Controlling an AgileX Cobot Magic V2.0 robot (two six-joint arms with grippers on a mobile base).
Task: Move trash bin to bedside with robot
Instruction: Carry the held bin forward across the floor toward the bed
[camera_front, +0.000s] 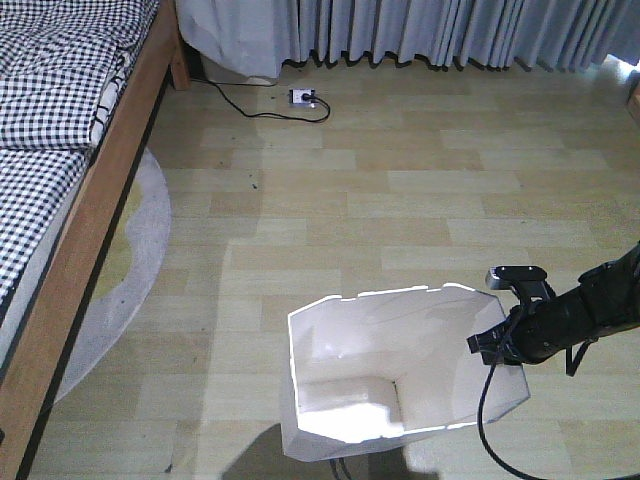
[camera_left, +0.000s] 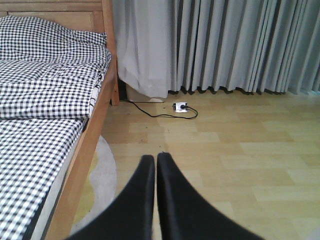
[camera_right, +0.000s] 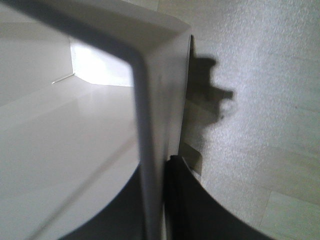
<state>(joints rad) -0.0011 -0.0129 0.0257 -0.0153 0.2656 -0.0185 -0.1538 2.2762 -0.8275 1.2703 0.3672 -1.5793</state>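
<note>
Trash bin (camera_front: 370, 340), white plastic with an angular rim and a pale inside, shows at the bottom centre of the front view over the wood-plank floor (camera_front: 400, 200), its mouth open toward the camera. The right pincer (camera_front: 495, 345) meets it at the right-hand rim. In the right wrist view its dark fingers (camera_right: 182, 200) straddle the bin's wall, one inside and one outside, pinching the plastic between them. A black cable (camera_front: 485, 420) hangs from that arm down beside the bin's right wall.

The bed (camera_front: 95, 210), with its light wooden frame and black-and-white checked bedding (camera_front: 50, 100), runs along the left edge, well apart from the bin. Between the two lie bare floor planks and the curved edge of a round grey rug (camera_front: 145, 240), which tucks partly under the bed frame.

Farther back, a white power strip (camera_front: 303, 97) lies on the floor with a black cord (camera_front: 250, 108) snaking toward the bed's corner post, just in front of the grey curtains (camera_front: 450, 30).

The left pincer (camera_left: 156, 165) is pressed together, holding nothing, and points nearly level toward the curtains.
</note>
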